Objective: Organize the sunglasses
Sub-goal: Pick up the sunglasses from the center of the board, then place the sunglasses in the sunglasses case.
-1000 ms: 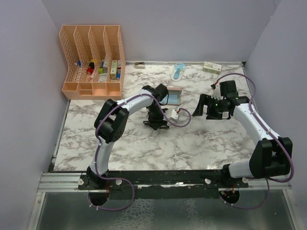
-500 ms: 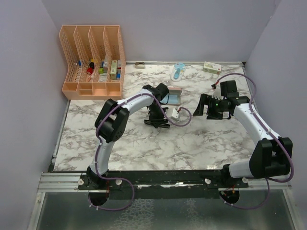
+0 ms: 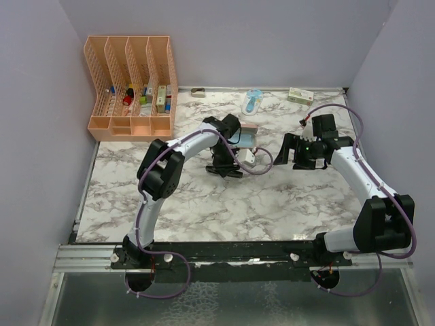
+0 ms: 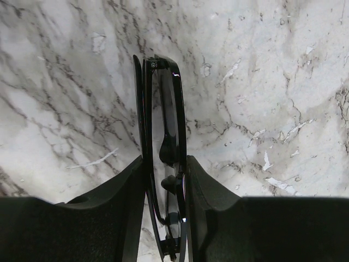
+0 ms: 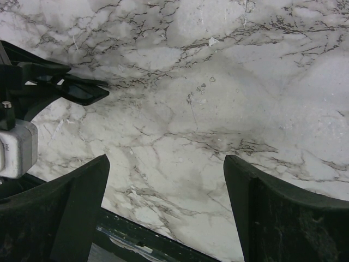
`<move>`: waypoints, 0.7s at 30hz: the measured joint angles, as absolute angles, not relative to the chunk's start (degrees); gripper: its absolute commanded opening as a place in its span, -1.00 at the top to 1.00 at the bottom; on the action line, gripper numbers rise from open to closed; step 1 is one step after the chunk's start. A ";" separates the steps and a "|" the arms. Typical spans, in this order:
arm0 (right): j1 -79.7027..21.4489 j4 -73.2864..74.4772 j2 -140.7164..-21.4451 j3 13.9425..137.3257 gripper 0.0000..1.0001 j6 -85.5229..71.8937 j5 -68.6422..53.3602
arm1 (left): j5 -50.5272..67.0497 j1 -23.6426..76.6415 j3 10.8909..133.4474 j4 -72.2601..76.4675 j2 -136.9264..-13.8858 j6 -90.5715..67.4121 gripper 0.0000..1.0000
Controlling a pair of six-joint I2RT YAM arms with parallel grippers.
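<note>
The black folded sunglasses (image 4: 163,117) stand on edge between my left gripper's (image 4: 165,180) fingers, just above the marble table (image 4: 272,82). In the top view the left gripper (image 3: 224,168) is shut on them, just in front of the pink case (image 3: 249,127), which lies open with the light blue cloth (image 3: 242,139) in it. My right gripper (image 3: 292,153) is open and empty to the right of the case. In the right wrist view (image 5: 166,180) it hovers over bare marble, and the sunglasses (image 5: 84,91) show at the upper left.
A peach file organizer (image 3: 132,85) with small items stands at the back left. A small dark clip (image 3: 198,92), a blue-and-white object (image 3: 253,102) and a small box (image 3: 300,95) lie along the back edge. Walls close in on three sides.
My left gripper has moved slightly back and right toward the pink case, with the sunglasses still in it. The right arm has not moved.
</note>
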State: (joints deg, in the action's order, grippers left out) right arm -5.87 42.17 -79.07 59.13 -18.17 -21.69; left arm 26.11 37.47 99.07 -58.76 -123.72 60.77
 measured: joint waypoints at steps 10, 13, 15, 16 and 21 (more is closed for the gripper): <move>-5.52 41.91 -79.07 58.83 -0.71 -18.26 -21.69 | 26.22 36.38 109.45 -61.78 -124.75 59.94 1.00; -5.50 41.93 -79.07 58.74 -0.71 -18.37 -21.69 | 26.15 36.10 111.37 -62.76 -124.86 60.14 1.00; -5.50 41.91 -79.07 58.74 -0.71 -18.39 -21.69 | 26.09 35.79 112.97 -63.24 -125.38 60.40 1.00; -5.50 41.91 -79.07 58.74 -0.71 -18.41 -21.69 | 26.02 35.53 114.13 -63.51 -125.95 60.60 1.00; -5.17 41.91 -79.09 58.74 -0.70 -18.52 -21.69 | 25.34 34.33 122.50 -64.36 -131.37 61.58 1.00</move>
State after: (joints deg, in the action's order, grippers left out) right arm -5.17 41.91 -79.09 58.74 -18.52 -21.69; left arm 25.34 34.33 122.50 -64.36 -131.37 61.58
